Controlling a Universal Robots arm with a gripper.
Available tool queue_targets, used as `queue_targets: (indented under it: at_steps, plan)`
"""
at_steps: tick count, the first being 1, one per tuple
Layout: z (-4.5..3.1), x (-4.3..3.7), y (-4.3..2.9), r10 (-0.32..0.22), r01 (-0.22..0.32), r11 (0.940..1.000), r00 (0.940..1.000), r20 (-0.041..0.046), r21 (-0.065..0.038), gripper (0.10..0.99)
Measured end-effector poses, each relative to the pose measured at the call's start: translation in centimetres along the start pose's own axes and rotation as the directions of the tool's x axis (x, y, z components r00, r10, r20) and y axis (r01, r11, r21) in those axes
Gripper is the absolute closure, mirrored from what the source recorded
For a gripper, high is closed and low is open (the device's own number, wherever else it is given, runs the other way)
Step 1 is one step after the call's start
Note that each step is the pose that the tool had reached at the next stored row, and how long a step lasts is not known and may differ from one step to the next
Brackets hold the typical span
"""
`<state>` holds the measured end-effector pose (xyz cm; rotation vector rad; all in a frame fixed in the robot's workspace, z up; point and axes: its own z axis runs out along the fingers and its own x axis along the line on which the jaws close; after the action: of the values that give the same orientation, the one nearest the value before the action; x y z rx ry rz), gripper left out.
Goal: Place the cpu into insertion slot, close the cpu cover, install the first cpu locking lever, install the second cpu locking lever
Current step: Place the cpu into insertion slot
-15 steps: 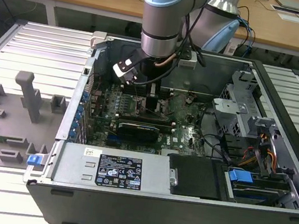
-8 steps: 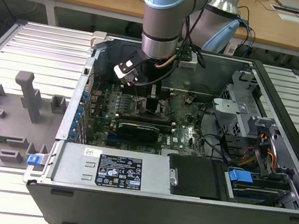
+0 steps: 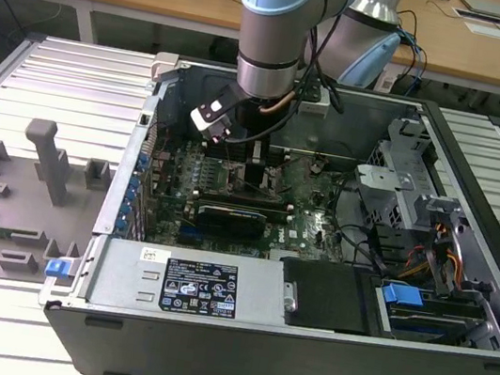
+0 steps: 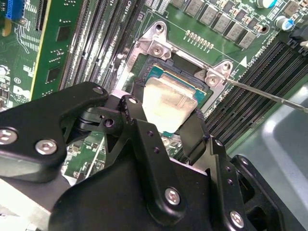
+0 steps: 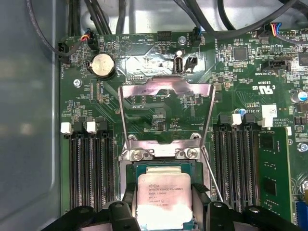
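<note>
my pincer [image 4: 166, 115] was down inside the open computer case [image 3: 297, 371], over the green motherboard [image 3: 307, 220]. in the exterior view it hung about midway across the case, toward its far wall. its two black fingers [image 4: 137, 122] were closed on the cpu [image 4: 168, 98], one against each of two opposite edges. the silver-grey top showed between them in both wrist views.

the cpu sat at the insertion slot [image 5: 144, 166], and a strip of the slot's frame showed past the chip's free edge (whether the chip was fully seated or a hair above the contacts, i couldn't tell). the cpu cover [image 5: 166, 85] stood swung open, away from the slot, with green board showing through its square cut-out. a thin locking lever [image 5: 212, 169] was unlatched and angled out from a corner of the slot, over the long black memory slots [image 5: 236, 163]. just beyond those slots stood a green card [image 5: 272, 163]. a round coin battery [image 5: 102, 65] lay on the board past the raised cover.

the case rested on a slatted metal table [image 3: 76, 84]. grey holders [image 3: 50, 161] lay on the table at the exterior view's left, well apart from me. a labelled metal box [image 3: 200, 289] ran along the case's near side.
</note>
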<state>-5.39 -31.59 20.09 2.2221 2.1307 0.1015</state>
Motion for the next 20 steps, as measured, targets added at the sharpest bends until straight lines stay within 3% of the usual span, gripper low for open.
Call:
queue_targets:
  at_steps: [8,10,11,16,20]
  plan:
    - [0.09,0.08,-0.01,0.0,0.0,1.0,1.0,0.0,0.0,0.545]
    - [0.09,0.08,-0.01,0.0,0.0,1.0,1.0,0.0,0.0,0.533]
    - [0.1,0.08,-0.01,0.0,0.0,1.0,1.0,0.0,0.0,0.471]
    - [0.05,0.09,-0.01,0.0,0.0,1.0,1.0,0.0021,0.0,0.471]
    - [-0.07,0.1,0.0,-0.002,0.002,1.0,0.9997,0.0236,-0.001,0.471]
